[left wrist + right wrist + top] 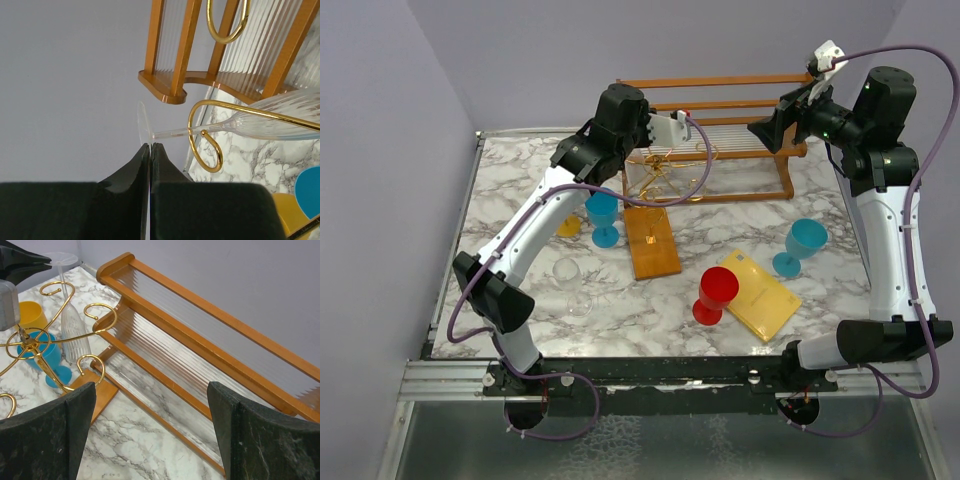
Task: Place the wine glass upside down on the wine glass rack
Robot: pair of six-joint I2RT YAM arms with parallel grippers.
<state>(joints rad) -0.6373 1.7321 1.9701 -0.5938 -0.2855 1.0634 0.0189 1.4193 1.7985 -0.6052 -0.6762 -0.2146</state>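
Note:
The clear wine glass (280, 117) hangs upside down, foot up and ribbed bowl (75, 332) down. Its stem (172, 133) lies inside a curled gold arm (210, 150) of the wine glass rack (665, 172). The rack stands on an orange-brown wooden base (652, 242). My left gripper (150, 146) is shut on the rim of the glass's foot (142, 122); it also shows in the right wrist view (22, 262) and from above (682, 128). My right gripper (151, 387) is open and empty, above the slatted shelf, right of the rack (770, 128).
The bigger wooden slatted shelf (740, 140) stands behind the rack. On the marble are two blue glasses (603, 215) (803, 243), a red glass (713, 295), a yellow pad (765, 298), a yellow cup (568, 226) and a clear glass (572, 285) standing upright.

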